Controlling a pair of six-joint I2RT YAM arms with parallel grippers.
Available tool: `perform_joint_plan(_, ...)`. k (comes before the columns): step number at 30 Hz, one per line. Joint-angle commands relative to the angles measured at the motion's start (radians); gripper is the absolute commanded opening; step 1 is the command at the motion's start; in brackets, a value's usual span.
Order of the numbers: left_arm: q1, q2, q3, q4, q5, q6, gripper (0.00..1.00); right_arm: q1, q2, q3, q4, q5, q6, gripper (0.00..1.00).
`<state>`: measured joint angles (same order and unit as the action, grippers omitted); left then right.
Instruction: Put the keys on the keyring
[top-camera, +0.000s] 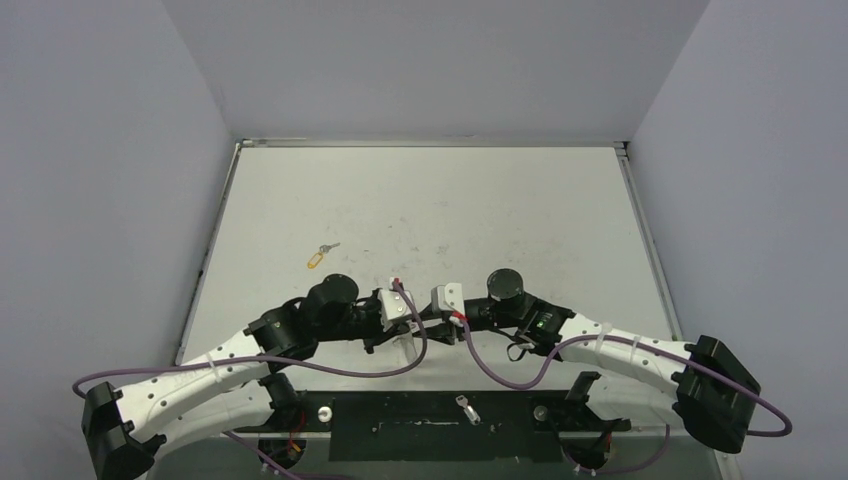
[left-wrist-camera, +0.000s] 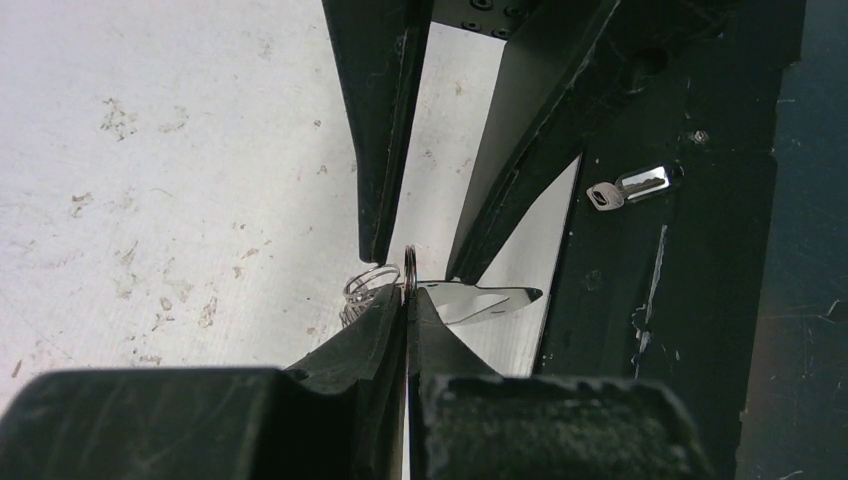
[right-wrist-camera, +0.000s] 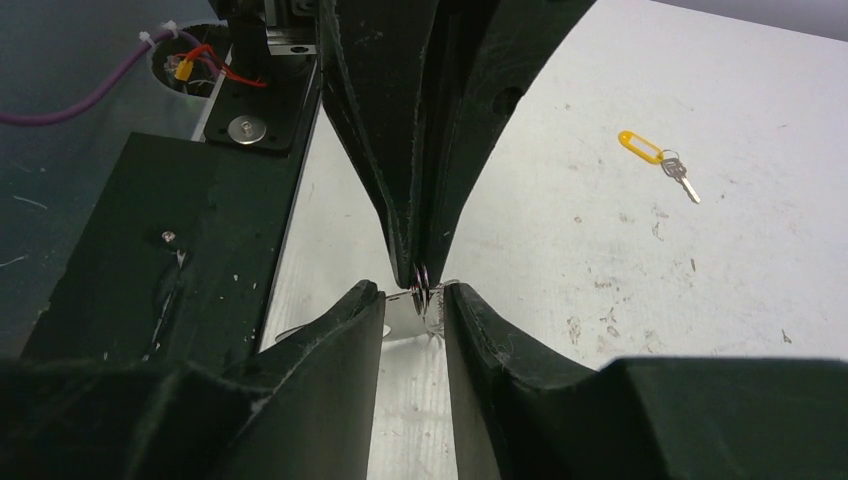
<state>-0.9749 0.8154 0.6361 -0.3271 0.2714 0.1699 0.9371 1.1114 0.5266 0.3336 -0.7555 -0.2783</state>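
Two loose keys: neither is on the keyring (right-wrist-camera: 422, 279) yet, and both lie well apart from it.
Keyring: it sits between the two arms, over the near edge of the worktop (right-wrist-camera: 720, 300). One of its rings stands edge-on, and the small rings (left-wrist-camera: 365, 282) of its chain bunch just beside it.
Left fingers (left-wrist-camera: 378, 330): they are pressed together, pinching that edge-on ring.
Right fingers (right-wrist-camera: 345, 335): they are spread, one on each side of the pinched ring. A flat silver piece (left-wrist-camera: 485, 300) sits in the gap, and you cannot tell whether they touch it.
Key with the yellow tag (right-wrist-camera: 642, 148): it lies flat on the worktop, to the far left of the keyring.
Its long axis: it runs roughly across the line from the keyring, with the tag end to the left and nearer you and the blade end pointing away.
Plain key (left-wrist-camera: 625, 188): it lies on the near side of the keyring and a little to its right, flat on the black base plate (left-wrist-camera: 700, 320) between the arm bases.
Nearer arm: the tagged key is on the left arm's side, but that arm is busy holding the ring. The plain key looks closer to your right arm.
What the move turns on: you probably want the right fingers to grip the keyring before any key is fetched, so they have to stay at the keyring and close beside the left fingers.
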Motion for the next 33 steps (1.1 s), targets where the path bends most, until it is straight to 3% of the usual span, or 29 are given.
perform_joint_plan(1, -0.005, 0.011, 0.06, 0.002, 0.044, 0.021, 0.0, 0.016, 0.018, 0.057, 0.018, -0.015, -0.028, 0.28)
perform_joint_plan(4, -0.005, 0.012, 0.062, 0.005, 0.049, 0.021, 0.0, 0.018, 0.033, 0.068, 0.007, -0.015, -0.037, 0.2)
perform_joint_plan(8, -0.006, 0.01, 0.06, 0.006, 0.051, 0.02, 0.0, 0.021, 0.046, 0.08, -0.009, -0.01, -0.041, 0.0)
perform_joint_plan(12, -0.005, -0.002, 0.041, 0.024, 0.029, 0.015, 0.0, 0.019, 0.043, 0.051, 0.042, 0.007, -0.007, 0.0)
perform_joint_plan(16, -0.005, -0.055, -0.027, 0.1, 0.015, -0.008, 0.22, 0.015, 0.028, -0.03, 0.234, 0.028, 0.108, 0.0)
perform_joint_plan(18, -0.006, -0.101, -0.08, 0.167, 0.005, -0.037, 0.28, 0.013, 0.025, -0.065, 0.332, 0.038, 0.16, 0.0)
perform_joint_plan(25, -0.005, -0.261, -0.245, 0.369, -0.01, -0.089, 0.3, 0.01, 0.018, -0.161, 0.639, 0.101, 0.299, 0.0)
perform_joint_plan(29, -0.005, -0.325, -0.283, 0.419, -0.025, -0.102, 0.35, 0.01, 0.023, -0.176, 0.716, 0.11, 0.346, 0.0)
perform_joint_plan(33, -0.006, -0.356, -0.314, 0.494, -0.022, -0.119, 0.32, 0.01, 0.032, -0.18, 0.752, 0.114, 0.367, 0.0)
